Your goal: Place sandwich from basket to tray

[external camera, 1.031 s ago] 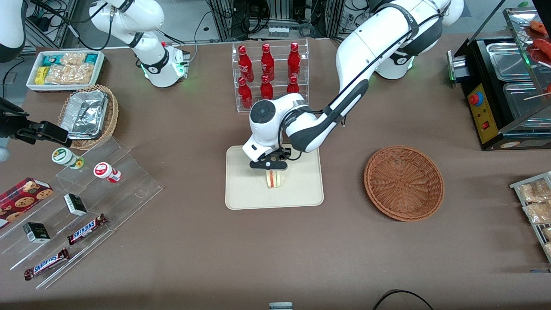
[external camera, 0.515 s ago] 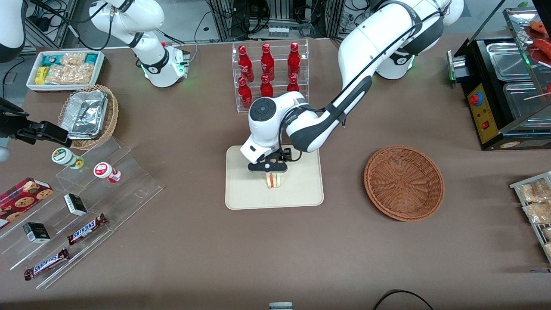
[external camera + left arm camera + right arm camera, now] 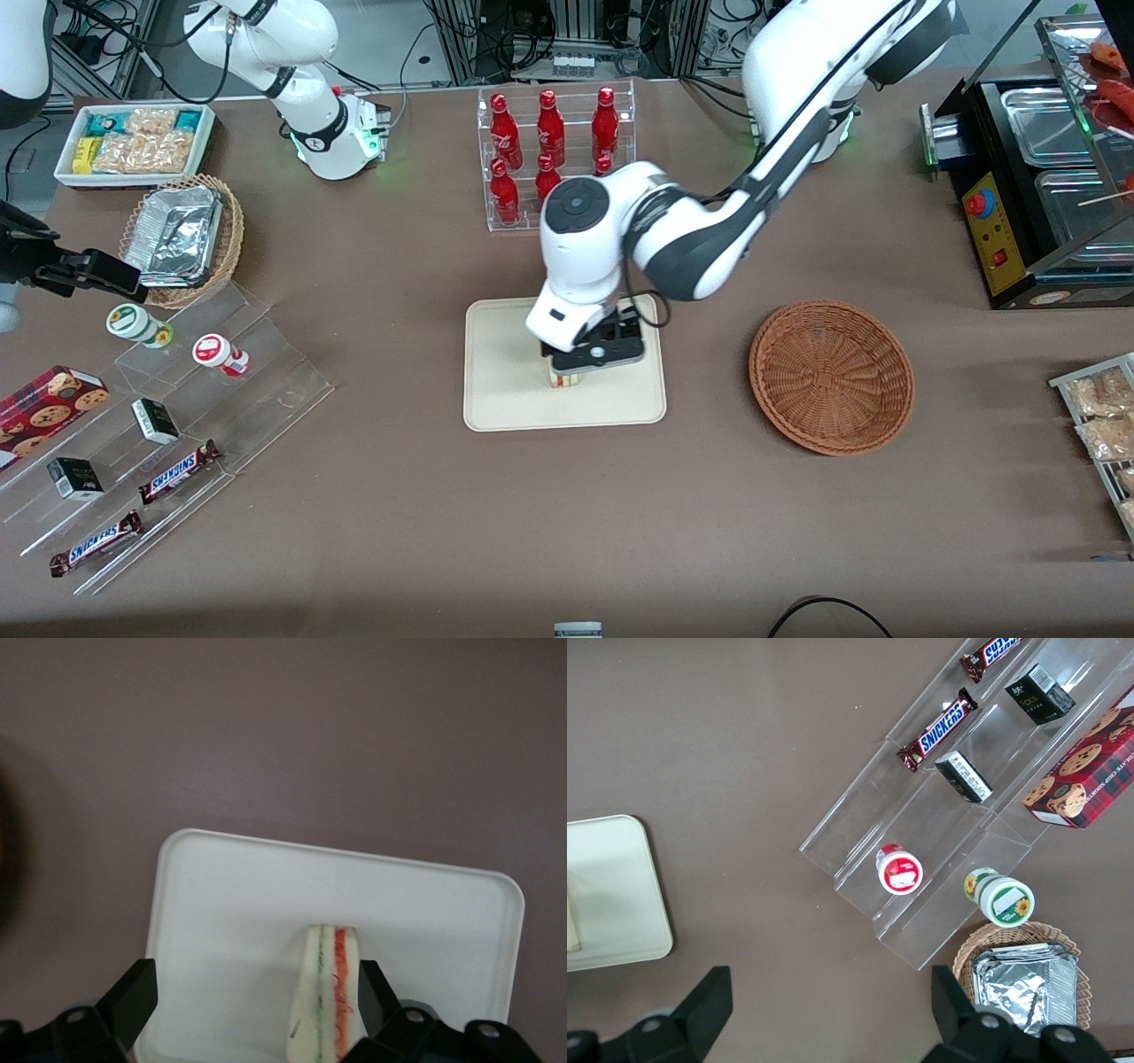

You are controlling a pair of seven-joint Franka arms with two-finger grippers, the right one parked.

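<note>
Wrist view: sandwich (image 3: 325,992) stands on edge on the tray (image 3: 230,904), filling stripes running straight away from the camera; gripper (image 3: 252,997) fingers spread wide, both pads well above the bread (nothing clamped); front view: gripper (image 3: 592,353) hangs above the sandwich (image 3: 563,378) mid-tray (image 3: 505,390); basket (image 3: 831,377) empty, toward the working arm's end; placement looks done, and the gripper has already lifted clear of the wedge.

Lab mock-up of a snack shop: bottle rack (image 3: 554,155), candy display steps (image 3: 168,425).
</note>
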